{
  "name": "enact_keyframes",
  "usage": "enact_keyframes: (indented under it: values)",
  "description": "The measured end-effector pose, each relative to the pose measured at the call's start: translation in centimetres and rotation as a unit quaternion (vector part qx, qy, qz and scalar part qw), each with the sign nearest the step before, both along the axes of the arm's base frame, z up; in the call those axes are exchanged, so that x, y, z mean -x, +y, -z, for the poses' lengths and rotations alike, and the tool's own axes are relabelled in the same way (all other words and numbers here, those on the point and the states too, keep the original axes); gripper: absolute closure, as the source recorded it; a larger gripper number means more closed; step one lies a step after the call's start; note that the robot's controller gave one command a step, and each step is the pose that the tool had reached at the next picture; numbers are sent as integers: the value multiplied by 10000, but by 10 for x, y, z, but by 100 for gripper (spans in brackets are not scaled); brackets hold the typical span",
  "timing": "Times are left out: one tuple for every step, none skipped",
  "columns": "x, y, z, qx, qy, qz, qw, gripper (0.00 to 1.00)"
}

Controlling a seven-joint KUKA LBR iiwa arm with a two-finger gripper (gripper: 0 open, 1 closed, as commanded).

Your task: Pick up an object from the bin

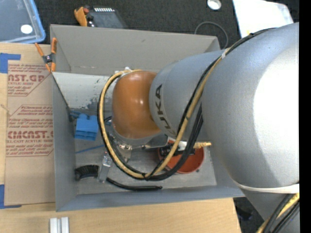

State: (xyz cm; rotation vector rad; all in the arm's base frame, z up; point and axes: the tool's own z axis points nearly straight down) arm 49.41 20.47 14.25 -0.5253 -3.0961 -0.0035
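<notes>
Pale wooden counter [146,216] runs along the near edge, and on it stands the grey metal bin [63,183], its floor scuffed and mostly bare. The arm [243,106] comes in from the right and covers the middle and right of the bin. Its orange cover [131,103] hangs over the centre, with yellow and black cables [104,130] looping round it.

The hand [118,152] sits under that cover, low over the middle of the floor. I cannot tell whether it is apart or together, and nothing can be seen held in it.

Four loose things lie close by:
- A blue block [86,128] lies to the left of the hand, near the left wall, with its long side running near to far.
- A small black piece [86,172] lies to the near left.
- A thin black strip [133,185] lies on the near side, stretched left to right along the near wall.
- A round red-orange thing [192,163] lies to the right, half hidden by the arm.

None of these sits plainly beneath the hand. Judging by where they lie, the black piece and the blue block are the closest. Picking either would need a short shift to the left before closing, so the grasp looks not yet made.
</notes>
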Motion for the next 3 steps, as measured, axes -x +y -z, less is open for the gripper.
enact_keyframes:
  values:
    - [13, -12, 75, 5, -15, -647, 9979, 0]
    - [11, 1, 73, -20, -48, -261, 9996, 100]
    - [11, 1, 73, -20, -48, -259, 9997, 100]
